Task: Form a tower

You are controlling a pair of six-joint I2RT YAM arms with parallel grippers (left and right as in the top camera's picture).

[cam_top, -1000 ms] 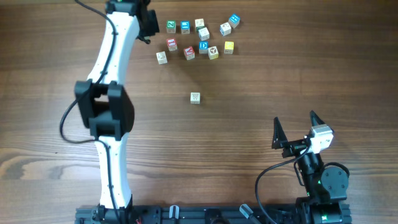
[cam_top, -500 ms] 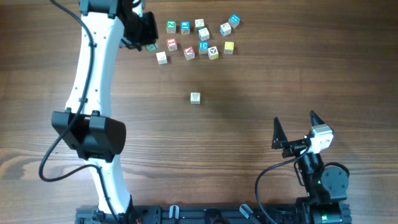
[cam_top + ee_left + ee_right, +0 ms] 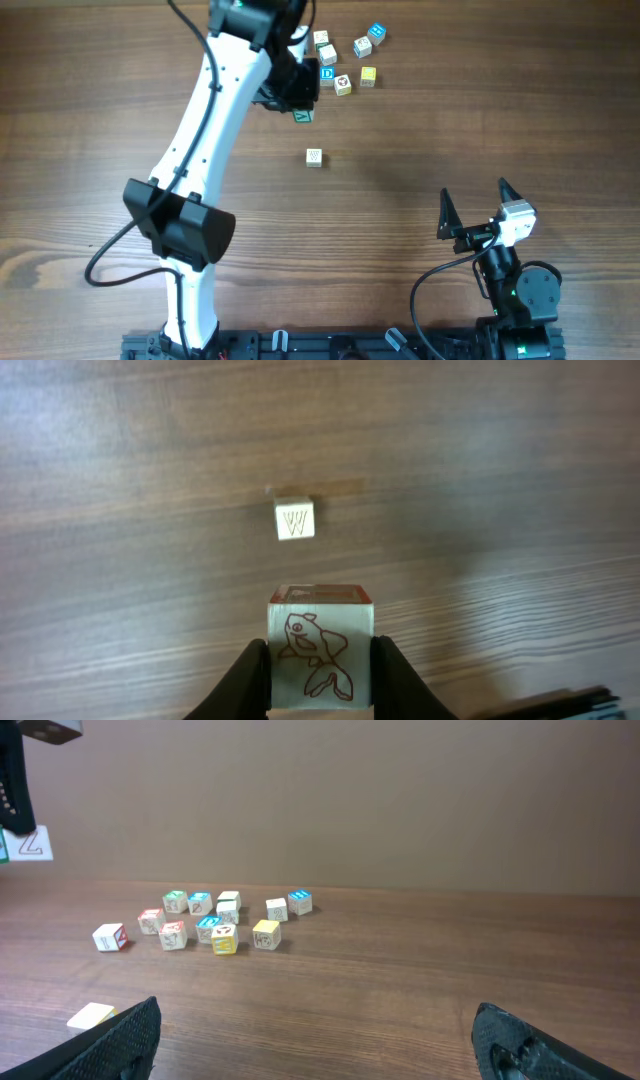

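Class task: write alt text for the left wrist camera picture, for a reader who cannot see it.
The left gripper clamps a pale wooden cube with a red fish drawing between its black fingers. Beyond it, apart, a pale wooden cube marked W lies alone on the brown wooden table.

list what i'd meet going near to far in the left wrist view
left pincer gripping the fish-drawing cube → a stretch of bare table → w cube, standing alone → only more table beyond it
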